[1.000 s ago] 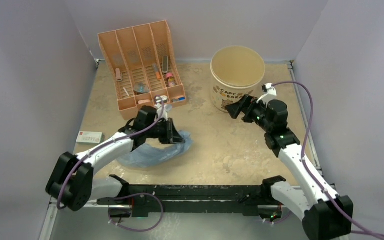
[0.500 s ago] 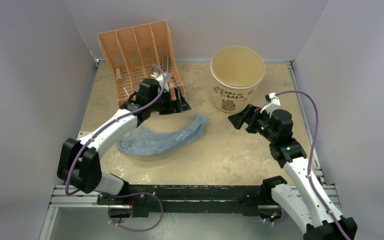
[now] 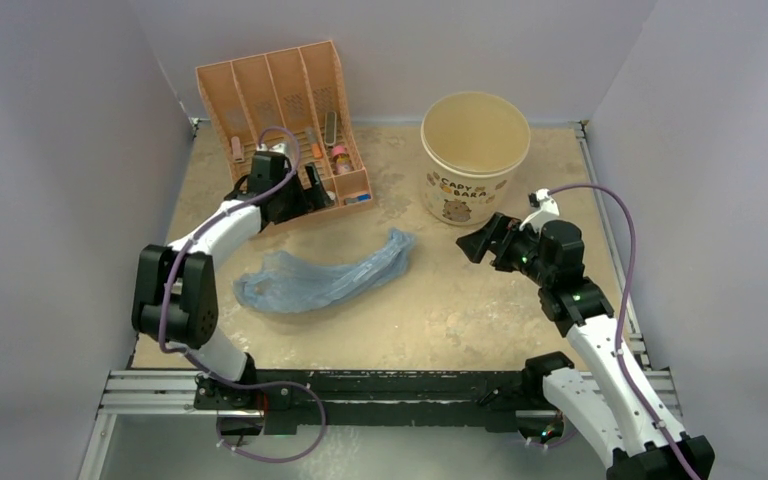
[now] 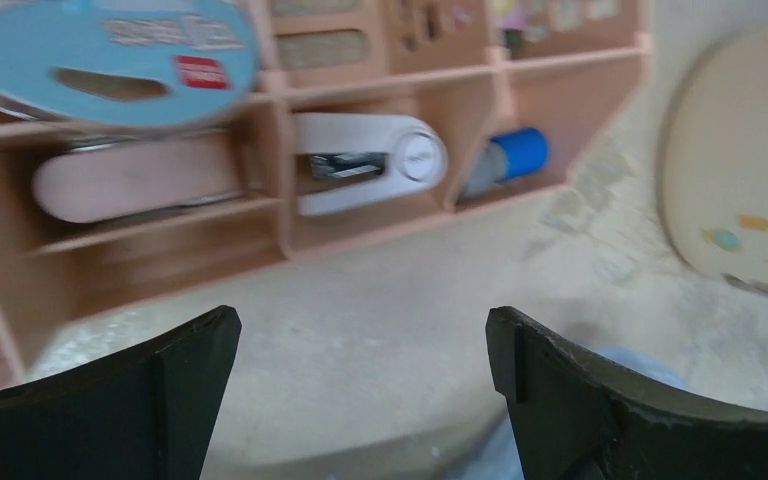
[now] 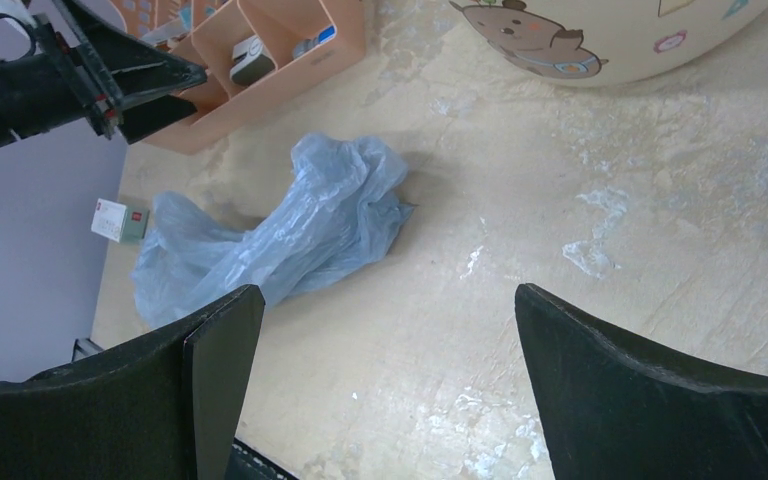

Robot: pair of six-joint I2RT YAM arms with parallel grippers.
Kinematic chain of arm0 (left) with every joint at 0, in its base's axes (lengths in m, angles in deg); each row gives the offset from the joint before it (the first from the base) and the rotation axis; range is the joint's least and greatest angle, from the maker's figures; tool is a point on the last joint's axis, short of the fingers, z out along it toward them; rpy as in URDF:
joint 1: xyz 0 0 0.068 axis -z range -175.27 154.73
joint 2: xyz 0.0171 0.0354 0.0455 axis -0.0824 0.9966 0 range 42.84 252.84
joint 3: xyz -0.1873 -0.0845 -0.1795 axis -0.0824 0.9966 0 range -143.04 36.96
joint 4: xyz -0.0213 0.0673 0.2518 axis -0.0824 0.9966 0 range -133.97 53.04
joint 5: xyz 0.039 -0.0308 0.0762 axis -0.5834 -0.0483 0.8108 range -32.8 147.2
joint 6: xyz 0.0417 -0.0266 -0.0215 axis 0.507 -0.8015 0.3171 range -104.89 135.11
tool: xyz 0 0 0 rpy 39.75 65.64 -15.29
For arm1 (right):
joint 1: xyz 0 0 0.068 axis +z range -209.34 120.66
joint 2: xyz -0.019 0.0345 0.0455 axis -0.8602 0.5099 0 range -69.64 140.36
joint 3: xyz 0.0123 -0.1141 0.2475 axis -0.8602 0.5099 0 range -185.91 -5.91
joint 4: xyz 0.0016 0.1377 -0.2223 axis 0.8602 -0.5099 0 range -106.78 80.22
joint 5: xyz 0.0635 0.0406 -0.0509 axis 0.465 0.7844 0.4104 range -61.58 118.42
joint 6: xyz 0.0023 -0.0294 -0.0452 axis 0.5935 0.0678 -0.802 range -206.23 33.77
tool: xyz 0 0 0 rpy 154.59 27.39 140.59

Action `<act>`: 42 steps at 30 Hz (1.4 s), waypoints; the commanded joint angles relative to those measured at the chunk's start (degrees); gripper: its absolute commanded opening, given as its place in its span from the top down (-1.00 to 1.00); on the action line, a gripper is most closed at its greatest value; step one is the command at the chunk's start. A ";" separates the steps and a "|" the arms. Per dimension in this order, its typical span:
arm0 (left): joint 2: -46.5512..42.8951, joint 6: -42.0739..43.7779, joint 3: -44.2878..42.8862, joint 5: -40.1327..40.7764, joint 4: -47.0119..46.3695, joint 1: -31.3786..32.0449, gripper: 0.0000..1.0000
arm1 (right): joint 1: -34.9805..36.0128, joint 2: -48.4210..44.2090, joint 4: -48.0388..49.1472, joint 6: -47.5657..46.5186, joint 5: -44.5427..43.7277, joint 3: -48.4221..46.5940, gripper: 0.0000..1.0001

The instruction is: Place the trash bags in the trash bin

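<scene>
A light-blue trash bag [image 3: 325,280] lies limp and stretched out on the table, left of centre, free of both grippers. The right wrist view shows the trash bag [image 5: 280,235] crumpled on the table. The cream trash bin [image 3: 475,185] stands upright at the back right, and I see nothing inside it. My left gripper [image 3: 315,190] is open and empty at the front of the orange organizer, behind the bag. In its own view the left gripper [image 4: 360,330] shows only bare table between its fingers. My right gripper [image 3: 472,240] hovers open just in front of the bin, pointing left toward the bag. The right gripper [image 5: 385,305] holds nothing.
An orange file organizer [image 3: 280,100] with small items in its slots leans at the back left, close to my left gripper. A small white and red box [image 5: 120,218] lies near the left wall. Grey walls enclose the table on three sides.
My left gripper opened, let go of the trash bag and pulled back left to the organizer. The bag ended up further right, stretched out. The right arm drew slightly nearer.
</scene>
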 commanded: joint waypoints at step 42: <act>-23.64 7.65 23.21 -10.10 0.34 15.25 -0.74 | -0.48 25.37 32.95 4.33 -21.21 -7.55 -0.97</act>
